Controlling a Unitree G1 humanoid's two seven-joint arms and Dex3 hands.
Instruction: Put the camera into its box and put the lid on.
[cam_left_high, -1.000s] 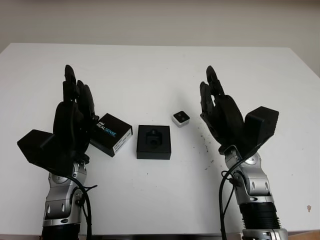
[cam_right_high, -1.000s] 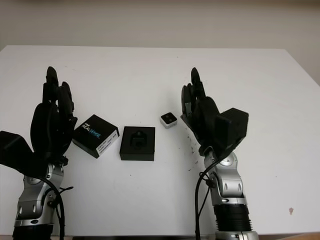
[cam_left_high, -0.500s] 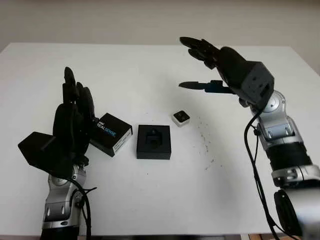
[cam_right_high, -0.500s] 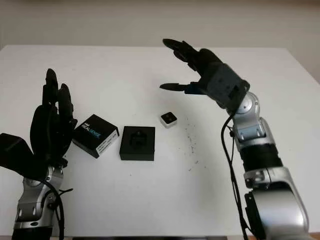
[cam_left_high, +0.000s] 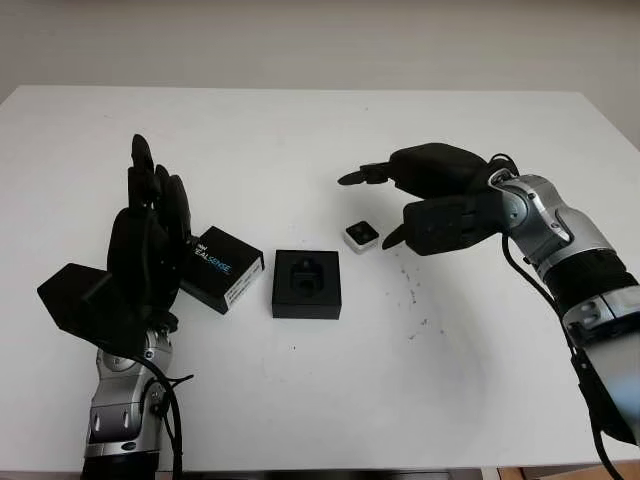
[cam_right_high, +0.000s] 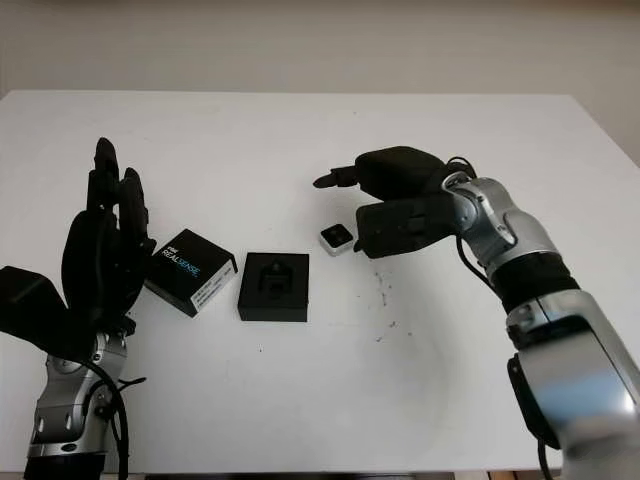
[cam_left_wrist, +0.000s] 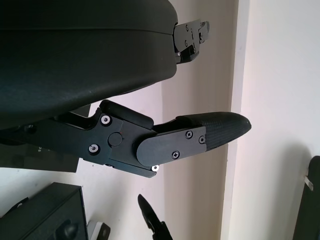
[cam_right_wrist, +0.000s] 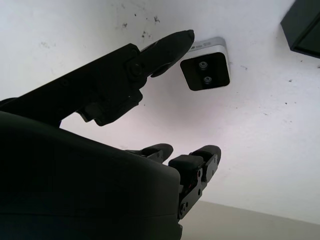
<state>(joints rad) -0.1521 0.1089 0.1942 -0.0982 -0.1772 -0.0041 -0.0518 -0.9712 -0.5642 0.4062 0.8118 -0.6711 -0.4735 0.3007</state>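
Left eye view has the right hand (cam_left_high: 400, 205) hovering just beside the camera (cam_left_high: 361, 236), near the middle of the table (cam_left_high: 300, 130), its fingers uncurled and holding nothing, the thumb tip close to the camera's right side and the other fingers stretched out above and behind it. The camera sits on the table just right of the open box (cam_left_high: 307, 284), apart from it, and the lid (cam_left_high: 222, 269) lies left of the box. Nearer the table's left edge, the left hand (cam_left_high: 150, 240) stands upright beside the lid, fingers released and empty.
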